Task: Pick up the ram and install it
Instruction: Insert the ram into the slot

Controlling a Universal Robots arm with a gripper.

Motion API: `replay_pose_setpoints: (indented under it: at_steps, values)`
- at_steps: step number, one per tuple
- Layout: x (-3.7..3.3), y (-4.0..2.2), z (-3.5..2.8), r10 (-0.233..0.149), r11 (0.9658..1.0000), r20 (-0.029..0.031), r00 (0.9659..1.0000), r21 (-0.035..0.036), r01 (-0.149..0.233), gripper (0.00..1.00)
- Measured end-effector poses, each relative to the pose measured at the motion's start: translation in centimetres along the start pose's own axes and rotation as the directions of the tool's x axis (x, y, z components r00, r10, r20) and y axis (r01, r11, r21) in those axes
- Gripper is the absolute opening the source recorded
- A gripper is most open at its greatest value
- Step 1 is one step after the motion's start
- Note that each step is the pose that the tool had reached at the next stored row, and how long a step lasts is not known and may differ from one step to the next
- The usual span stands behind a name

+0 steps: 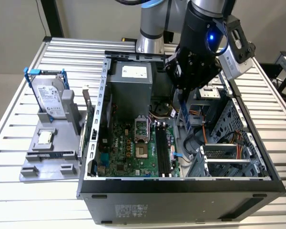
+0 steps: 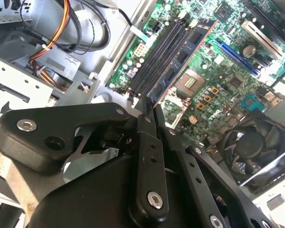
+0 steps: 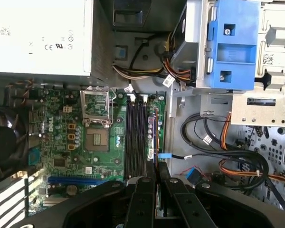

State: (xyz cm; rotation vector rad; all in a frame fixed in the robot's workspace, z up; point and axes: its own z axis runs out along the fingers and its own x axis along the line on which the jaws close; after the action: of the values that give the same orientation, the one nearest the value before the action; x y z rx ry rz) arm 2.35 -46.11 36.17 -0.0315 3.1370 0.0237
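tool (image 2: pixel 151 107) clenched on the ram (image 2: pixel 180 59) — its gripped end hidden in the grasp

From high on the near side, the exterior view looks down into the open computer case (image 1: pixel 181 200) on the slatted table (image 1: pixel 12 109), with the arm (image 1: pixel 151 26) beyond it. Both wrist views ride close above the case and face down past the black gripper (image 2: pixel 149 110) and the ram (image 2: pixel 179 59) pinched in it, onto the motherboard (image 3: pixel 61 142). One looks squarely, the other at a slant. All three views share the black memory slots (image 3: pixel 135 137) and the processor socket (image 2: pixel 190 81).
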Motion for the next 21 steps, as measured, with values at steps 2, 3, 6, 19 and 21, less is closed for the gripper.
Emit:
replay_pose_setpoints:
  at_steps: [2, 3, 6, 19, 21]
  values:
    - [0.00, 0.00, 0.11, 0.003, 1.0000, 0.0001, 1.0000, 0.0000, -0.003, 0.00]
    - [0.00, 0.00, 0.16, 0.005, 1.0000, 0.0001, 1.0000, 0.0000, -0.005, 0.00]
    - [-0.01, -0.01, 0.28, 0.010, 1.0000, 0.0001, 1.0000, 0.0001, -0.010, 0.00]
    - [-0.05, -0.04, 1.40, 0.026, 0.9997, 0.0004, 0.9997, 0.0002, -0.026, 0.00]
    - [-0.06, -0.04, 1.61, 0.029, 0.9996, 0.0005, 0.9996, 0.0001, -0.029, 0.00]
